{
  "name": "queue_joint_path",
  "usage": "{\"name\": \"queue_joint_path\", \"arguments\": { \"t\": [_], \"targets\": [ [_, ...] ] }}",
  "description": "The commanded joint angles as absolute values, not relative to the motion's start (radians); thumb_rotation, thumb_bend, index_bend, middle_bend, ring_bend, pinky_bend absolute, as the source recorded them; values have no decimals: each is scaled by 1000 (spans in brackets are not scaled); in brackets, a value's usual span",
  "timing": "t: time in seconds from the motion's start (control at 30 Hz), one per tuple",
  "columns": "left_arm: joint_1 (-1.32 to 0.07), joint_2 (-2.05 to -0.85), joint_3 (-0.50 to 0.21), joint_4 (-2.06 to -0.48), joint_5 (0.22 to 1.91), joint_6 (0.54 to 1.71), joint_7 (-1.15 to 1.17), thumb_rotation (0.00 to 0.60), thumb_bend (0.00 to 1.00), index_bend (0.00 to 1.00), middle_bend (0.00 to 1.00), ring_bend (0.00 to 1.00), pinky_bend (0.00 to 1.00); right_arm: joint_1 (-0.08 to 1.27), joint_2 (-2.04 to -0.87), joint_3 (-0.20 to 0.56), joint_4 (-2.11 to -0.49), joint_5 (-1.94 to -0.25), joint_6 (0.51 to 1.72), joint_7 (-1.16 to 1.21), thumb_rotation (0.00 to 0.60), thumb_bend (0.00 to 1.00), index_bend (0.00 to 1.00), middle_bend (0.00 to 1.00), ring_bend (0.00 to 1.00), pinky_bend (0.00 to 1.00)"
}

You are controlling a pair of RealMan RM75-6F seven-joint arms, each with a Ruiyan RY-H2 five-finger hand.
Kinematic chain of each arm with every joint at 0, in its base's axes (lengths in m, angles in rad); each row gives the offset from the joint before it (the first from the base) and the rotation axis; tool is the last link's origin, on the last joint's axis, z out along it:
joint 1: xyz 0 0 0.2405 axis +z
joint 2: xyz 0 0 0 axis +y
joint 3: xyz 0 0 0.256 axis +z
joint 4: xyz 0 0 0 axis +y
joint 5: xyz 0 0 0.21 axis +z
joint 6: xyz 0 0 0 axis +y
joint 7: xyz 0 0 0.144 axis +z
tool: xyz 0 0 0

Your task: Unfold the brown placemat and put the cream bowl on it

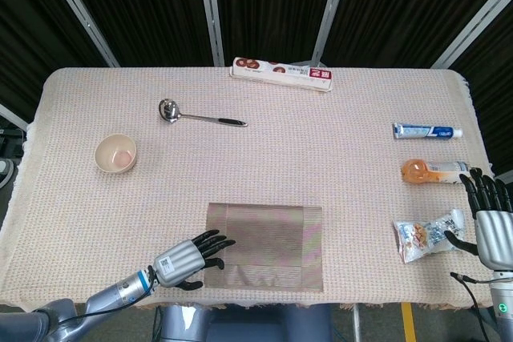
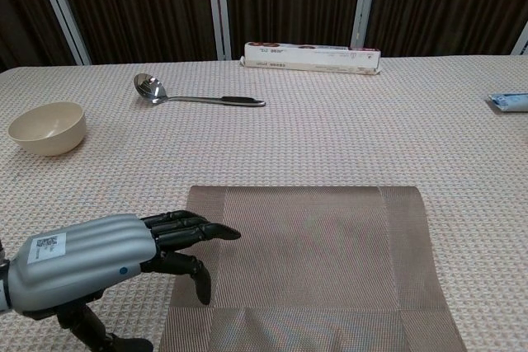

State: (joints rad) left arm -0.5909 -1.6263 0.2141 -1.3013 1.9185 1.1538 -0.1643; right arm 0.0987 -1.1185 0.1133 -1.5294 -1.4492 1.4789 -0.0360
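Reaching: left hand (image 2: pixel 107 265) fingers apart over placemat (image 1: pixel 268 246) edge | cream bowl (image 1: pixel 116 153) empty, apart | right hand (image 1: pixel 489 218) spread, holding nothing

Brown placemat (image 1: pixel 265 247): woven, still folded, lying flat at the near edge of the worktop, with an overlapping flap along its near side. Cream bowl (image 1: pixel 116 153): small, round, upright, pinkish inside, standing on the worktop's cloth well apart from the placemat, far to its left and further back.

Dark pleated curtains (image 1: pixel 264 6) with pale metal struts (image 1: pixel 210 10) behind the table (image 1: pixel 361 182)
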Motion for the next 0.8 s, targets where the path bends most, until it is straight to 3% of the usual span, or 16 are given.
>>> {"name": "queue_joint_path", "arguments": {
  "t": [0.03,0.8],
  "targets": [
    [-591,-1649,214,-1281,1921,1158,-169,600,214,349,0,0,0,98,-1117,114,-1530,-1449,1480,-34,600,0,0,0,0,0],
    [-564,-1695,248,-1185,1917,1200,-206,600,215,351,0,0,0,98,-1114,113,-1531,-1449,1479,-29,600,0,0,0,0,0]
  ]
}}
